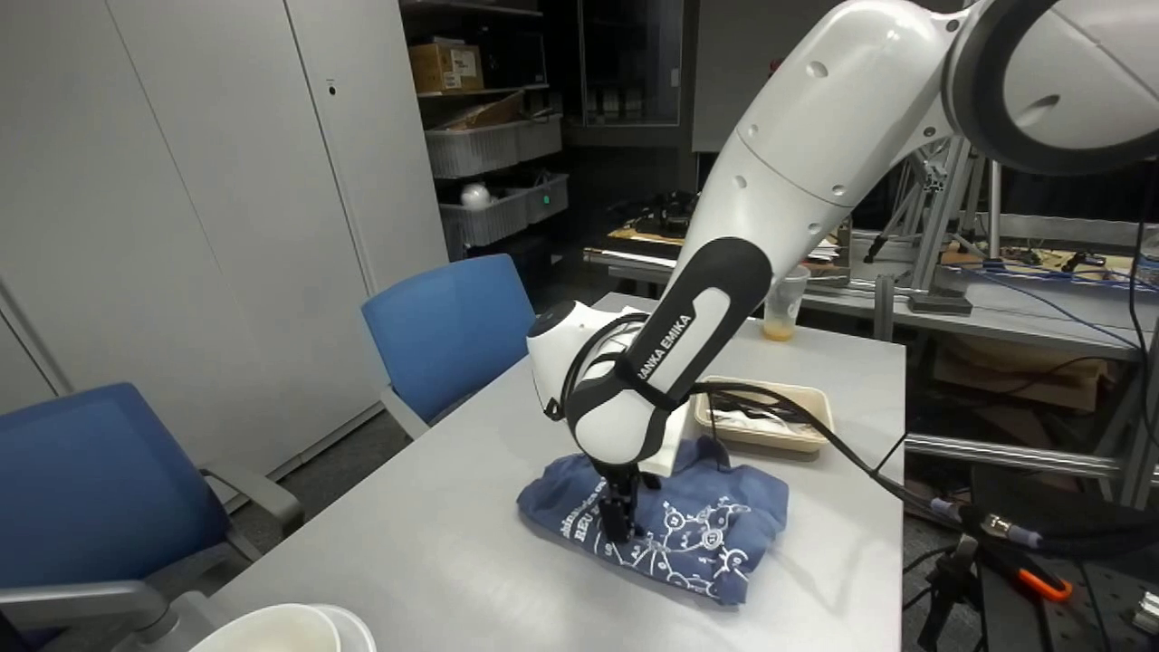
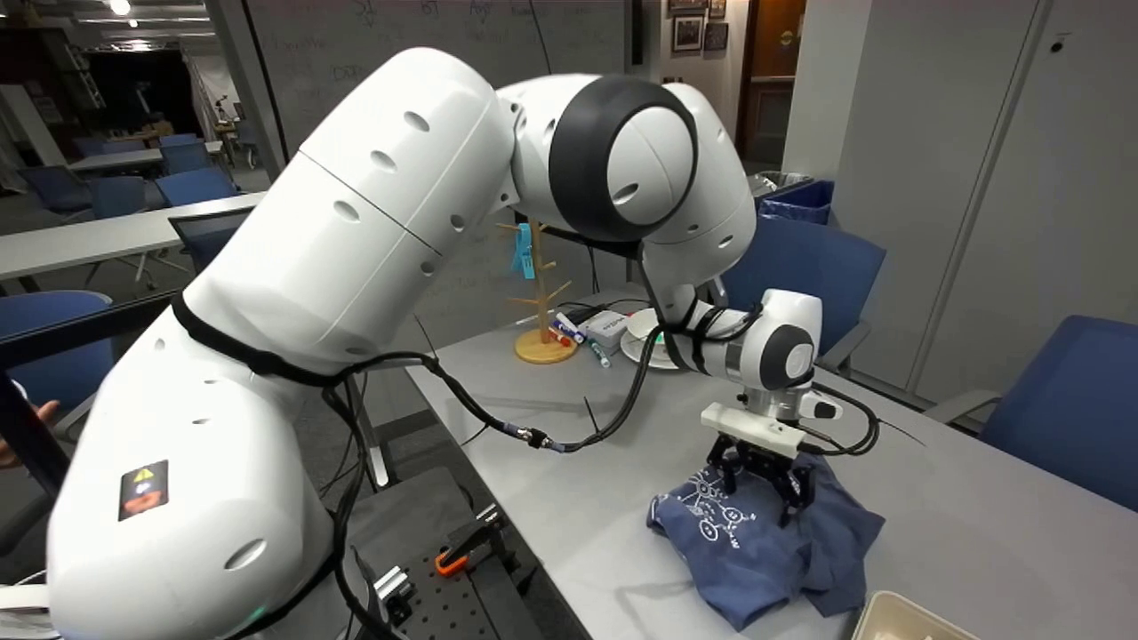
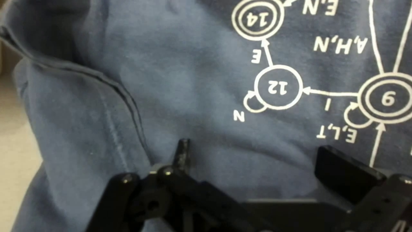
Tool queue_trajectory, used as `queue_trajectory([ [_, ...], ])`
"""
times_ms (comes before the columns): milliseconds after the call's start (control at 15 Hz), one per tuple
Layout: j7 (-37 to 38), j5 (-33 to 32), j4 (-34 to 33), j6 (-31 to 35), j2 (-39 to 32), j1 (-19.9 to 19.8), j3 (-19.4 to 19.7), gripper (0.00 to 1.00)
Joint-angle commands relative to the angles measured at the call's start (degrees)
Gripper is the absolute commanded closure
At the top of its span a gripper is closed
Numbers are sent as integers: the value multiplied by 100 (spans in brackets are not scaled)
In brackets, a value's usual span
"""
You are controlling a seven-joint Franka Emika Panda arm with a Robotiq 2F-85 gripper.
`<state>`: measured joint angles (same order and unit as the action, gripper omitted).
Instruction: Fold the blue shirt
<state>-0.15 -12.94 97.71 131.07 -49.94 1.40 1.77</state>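
Observation:
The blue shirt (image 1: 724, 503) lies bunched and partly folded on the table, its white print facing up; it also shows in an exterior view (image 2: 756, 564). In the wrist view the shirt (image 3: 193, 80) fills most of the picture, with an open hem or sleeve edge curving at the left. My gripper (image 2: 757, 502) points down over the middle of the shirt, and it also shows in an exterior view (image 1: 632, 509). In the wrist view the gripper's fingers (image 3: 254, 149) are wide apart with unpinched cloth below. I cannot tell whether the fingertips touch the cloth.
A beige tray (image 1: 819, 436) with small items stands beside the shirt. A plastic cup (image 1: 784, 308) stands at the table's end. White bowls (image 1: 272, 629) sit at the opposite end, near a wooden stand (image 2: 544, 348) and markers (image 2: 569, 329). Blue chairs (image 1: 453, 326) line one side.

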Motion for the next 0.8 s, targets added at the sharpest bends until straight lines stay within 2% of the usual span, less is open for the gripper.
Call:
queue_trajectory([
  [0, -284, 468, -582, -258, -278, -85, -318, 0],
  [333, -361, 644, -813, -210, -282, 61, -541, 0],
  [733, -123, 410, -370, -480, 429, 266, -336, 0],
])
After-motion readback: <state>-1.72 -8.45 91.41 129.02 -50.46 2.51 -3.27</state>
